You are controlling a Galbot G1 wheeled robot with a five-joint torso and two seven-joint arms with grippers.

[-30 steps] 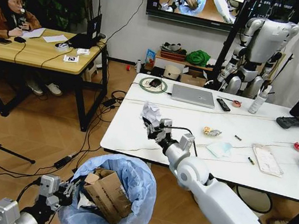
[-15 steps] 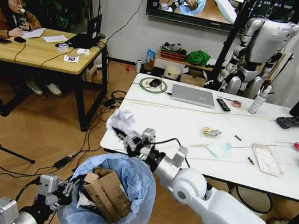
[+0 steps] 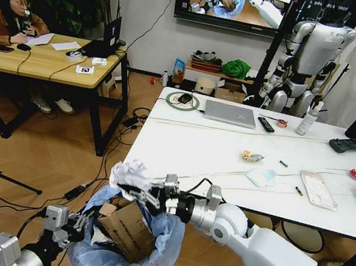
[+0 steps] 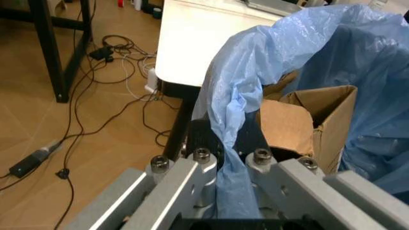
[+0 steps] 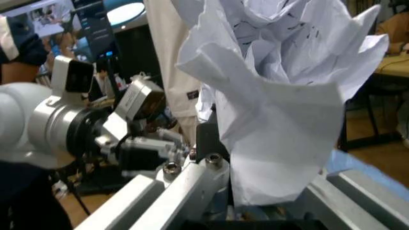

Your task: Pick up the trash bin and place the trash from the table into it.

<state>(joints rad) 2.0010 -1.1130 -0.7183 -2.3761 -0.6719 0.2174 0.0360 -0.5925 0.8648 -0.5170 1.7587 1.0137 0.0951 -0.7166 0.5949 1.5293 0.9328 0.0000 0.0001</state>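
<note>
Right tool [image 3: 142,192] clenched on crumpled white paper wad [image 3: 128,173], above blue-bagged round bin [image 3: 154,229] | left tool [image 4: 231,165] gripping bin's bag rim, near left | white marble counter [image 3: 189,145] behind.

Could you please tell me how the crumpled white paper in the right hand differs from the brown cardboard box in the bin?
The crumpled white paper is white and wadded; the brown cardboard box is brown and boxy, its mouth open. The paper is gripped in the right hand above the trash bin rim; the box already sits inside the bin, which the left hand holds by its liner. The box is larger. Both are paper trash.
</note>
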